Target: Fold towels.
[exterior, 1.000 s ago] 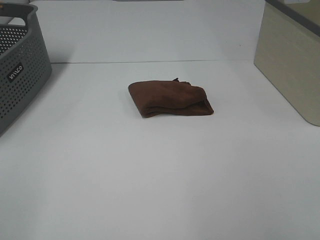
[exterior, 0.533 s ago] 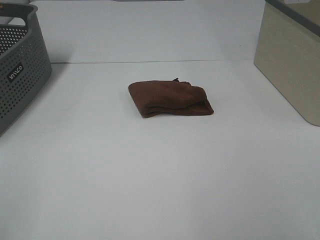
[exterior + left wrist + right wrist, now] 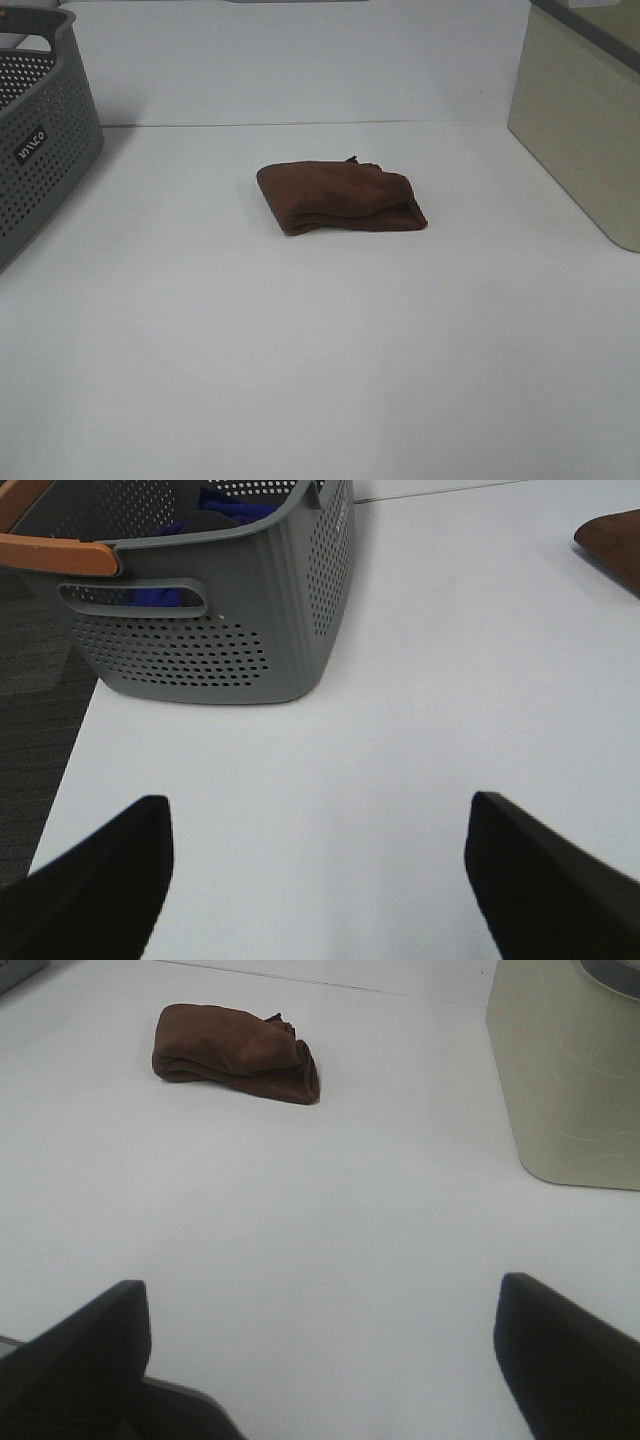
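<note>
Reddish-brown towel [image 3: 340, 197] in a loose, crumpled bundle mid-table [image 3: 320, 350] in the high view, grey perforated basket [image 3: 40, 140] far left, beige bin [image 3: 585, 120] far right, no arm in sight. From the left wrist: left gripper [image 3: 318, 875] spread wide and empty near the basket [image 3: 215, 610], towel corner [image 3: 612, 542] well apart. From the right wrist: right gripper [image 3: 320, 1360] likewise wide, holding nothing, towel [image 3: 235, 1052] well ahead; folding not yet done, next likely a reach for the towel.

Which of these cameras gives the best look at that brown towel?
The exterior high view: the towel lies whole and crumpled, mid-table. The right wrist view also shows it whole, but farther off. The left wrist view catches only one corner at the frame's edge.
</note>
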`<state>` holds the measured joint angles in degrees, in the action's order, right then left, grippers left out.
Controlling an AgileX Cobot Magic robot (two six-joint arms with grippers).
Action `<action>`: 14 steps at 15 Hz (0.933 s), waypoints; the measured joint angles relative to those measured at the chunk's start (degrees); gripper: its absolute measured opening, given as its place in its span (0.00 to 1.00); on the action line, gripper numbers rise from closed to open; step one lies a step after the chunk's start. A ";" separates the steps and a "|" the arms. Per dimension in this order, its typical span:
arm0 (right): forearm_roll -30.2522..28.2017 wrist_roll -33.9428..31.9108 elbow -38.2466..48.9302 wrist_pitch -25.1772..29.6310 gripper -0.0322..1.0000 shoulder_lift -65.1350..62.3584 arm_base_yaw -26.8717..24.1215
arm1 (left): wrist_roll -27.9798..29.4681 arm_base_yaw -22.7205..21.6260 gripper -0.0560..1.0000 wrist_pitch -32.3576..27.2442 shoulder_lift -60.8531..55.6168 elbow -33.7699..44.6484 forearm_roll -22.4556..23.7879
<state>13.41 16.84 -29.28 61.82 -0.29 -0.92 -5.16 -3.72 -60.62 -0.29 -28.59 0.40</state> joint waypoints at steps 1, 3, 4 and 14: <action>0.00 0.00 0.00 0.00 0.88 0.00 0.00 | 0.00 0.00 0.78 0.00 0.00 0.00 0.00; 0.00 0.00 0.00 0.00 0.88 0.00 0.00 | -0.11 0.00 0.78 0.00 0.00 0.00 0.00; 0.00 0.00 0.00 0.00 0.88 0.00 0.00 | -0.46 0.00 0.78 0.00 0.00 0.00 -0.40; 0.00 0.00 0.00 0.00 0.88 0.00 0.00 | -3.84 0.00 0.78 0.00 0.00 0.00 -3.15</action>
<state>13.41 16.84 -29.28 61.82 -0.29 -0.92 -9.00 -3.72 -60.62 -0.29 -28.59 -2.75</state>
